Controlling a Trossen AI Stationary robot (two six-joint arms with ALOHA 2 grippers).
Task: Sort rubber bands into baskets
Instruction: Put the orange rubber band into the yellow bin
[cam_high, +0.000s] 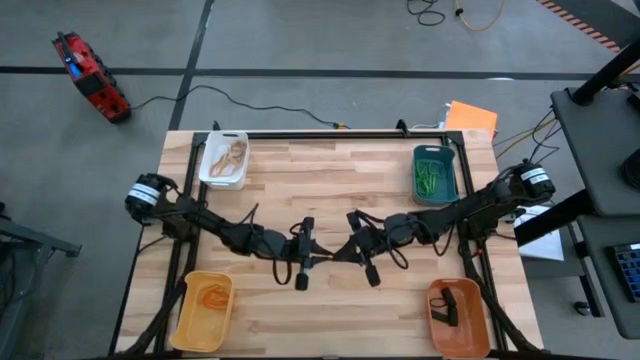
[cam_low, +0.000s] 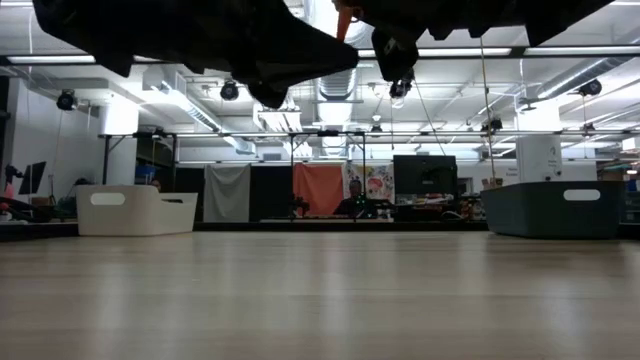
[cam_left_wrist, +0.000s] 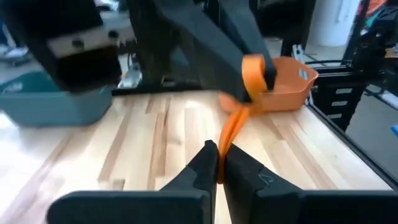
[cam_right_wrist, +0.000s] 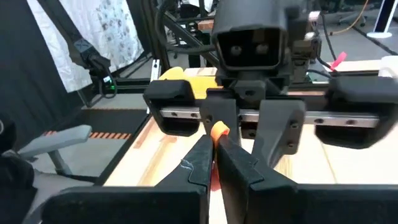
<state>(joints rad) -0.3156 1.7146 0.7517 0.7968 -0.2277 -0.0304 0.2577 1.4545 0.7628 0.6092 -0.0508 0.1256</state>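
Note:
An orange rubber band (cam_left_wrist: 233, 124) is stretched between my two grippers above the middle of the table. My left gripper (cam_left_wrist: 217, 165) is shut on one end of it, and my right gripper (cam_right_wrist: 214, 149) is shut on the other. In the high view the two grippers meet tip to tip, left (cam_high: 318, 258) and right (cam_high: 346, 252). The baskets stand at the table's corners: white (cam_high: 224, 160) far left, teal (cam_high: 435, 175) far right, yellow (cam_high: 203, 310) near left, orange (cam_high: 458, 317) near right. My left gripper pinches the band's lower end (cam_left_wrist: 222, 152) between its two fingers, coming about level from the table's left. The band runs taut from there, slanting up to the other gripper, clear of the table. My right gripper pinches the band's other end (cam_right_wrist: 217, 131) between its two fingers, coming level from the table's right. In the left wrist view the band bulges in a small loop (cam_left_wrist: 252, 68) at these fingers. This end is lifted clear of the table.
The white basket holds tan bands, the teal one green bands, the yellow one orange bands, the orange one black bands. Bare wood (cam_high: 330, 190) lies between the baskets. A dark frame rail (cam_high: 340, 133) runs along the far edge. Cables hang at both arms.

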